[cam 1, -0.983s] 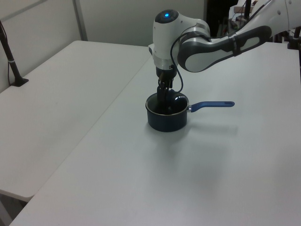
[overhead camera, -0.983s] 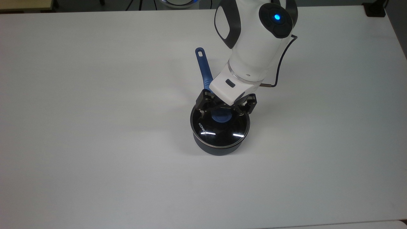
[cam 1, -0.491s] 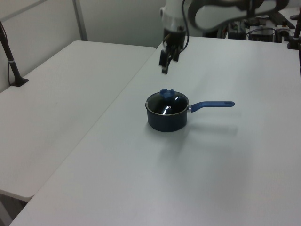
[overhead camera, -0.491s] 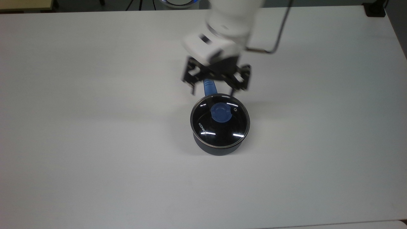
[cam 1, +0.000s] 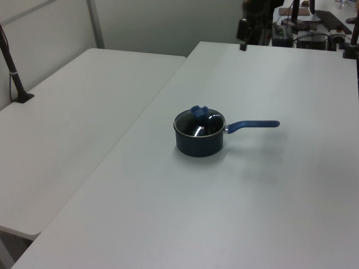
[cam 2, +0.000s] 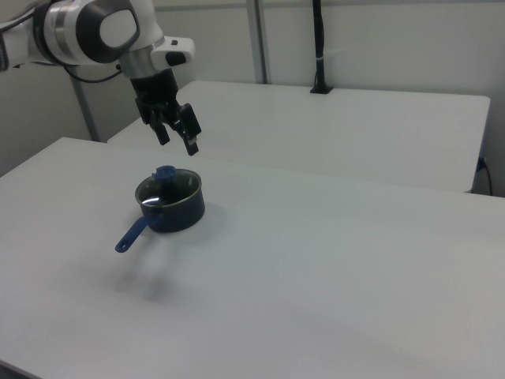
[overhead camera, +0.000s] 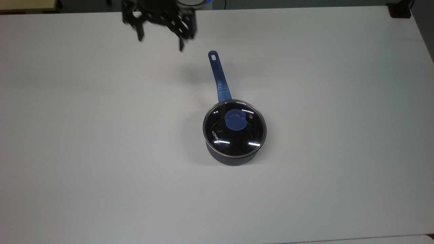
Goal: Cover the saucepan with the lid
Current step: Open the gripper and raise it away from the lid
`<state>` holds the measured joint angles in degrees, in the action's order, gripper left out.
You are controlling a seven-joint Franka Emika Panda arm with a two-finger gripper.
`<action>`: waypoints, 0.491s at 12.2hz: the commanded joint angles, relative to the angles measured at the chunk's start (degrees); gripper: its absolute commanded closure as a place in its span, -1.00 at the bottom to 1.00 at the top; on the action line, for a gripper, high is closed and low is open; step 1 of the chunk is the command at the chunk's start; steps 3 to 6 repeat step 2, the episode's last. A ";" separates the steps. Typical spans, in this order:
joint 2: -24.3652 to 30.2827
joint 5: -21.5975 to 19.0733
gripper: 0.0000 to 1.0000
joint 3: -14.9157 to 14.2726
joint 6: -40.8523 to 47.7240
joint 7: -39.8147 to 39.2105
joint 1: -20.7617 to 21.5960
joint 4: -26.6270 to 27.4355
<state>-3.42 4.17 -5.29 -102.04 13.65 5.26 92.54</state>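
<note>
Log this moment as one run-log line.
lid: seated on saucepan | gripper: open, empty, raised, off toward the top view's upper left of the blue handle | table: white | task: appears done

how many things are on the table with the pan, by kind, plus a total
saucepan: 1
lid, seated on the saucepan: 1
total: 2
</note>
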 commanded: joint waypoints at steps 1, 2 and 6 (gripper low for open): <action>3.60 -0.13 -1.00 1.25 0.53 -1.34 -3.14 4.49; 3.34 -0.13 -1.00 0.90 0.53 -1.43 -3.23 4.23; 3.34 -0.13 -1.00 0.90 0.53 -1.43 -3.23 4.23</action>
